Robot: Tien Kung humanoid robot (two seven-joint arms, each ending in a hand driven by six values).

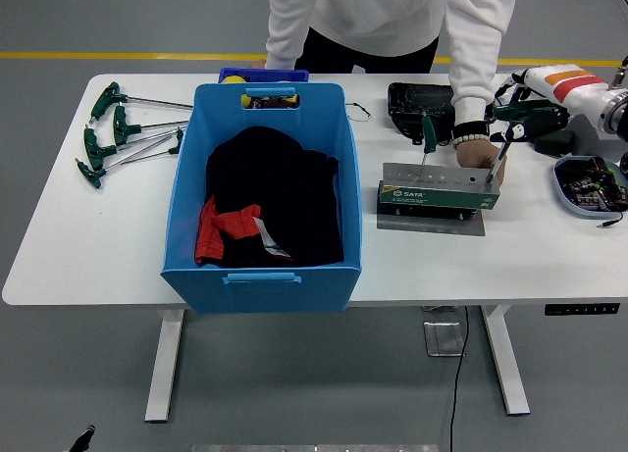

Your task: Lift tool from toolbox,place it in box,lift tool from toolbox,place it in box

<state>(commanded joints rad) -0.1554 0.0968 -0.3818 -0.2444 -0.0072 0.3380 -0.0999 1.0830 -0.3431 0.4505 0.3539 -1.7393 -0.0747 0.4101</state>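
Two green-handled tools (428, 136) upright in grey toolbox (439, 190), beside blue box (265, 192)

Right robot hand (523, 110) grips green T-handle tool (502, 148) standing in tool holder (438, 190); person's hand (477, 156) steadies holder

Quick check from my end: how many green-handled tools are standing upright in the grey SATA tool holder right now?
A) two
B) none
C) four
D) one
A: two tools stand in the grey tool holder, one green-handled tool near its middle and another at its right end, where the person's hand rests and the robot's right hand grips the handle.
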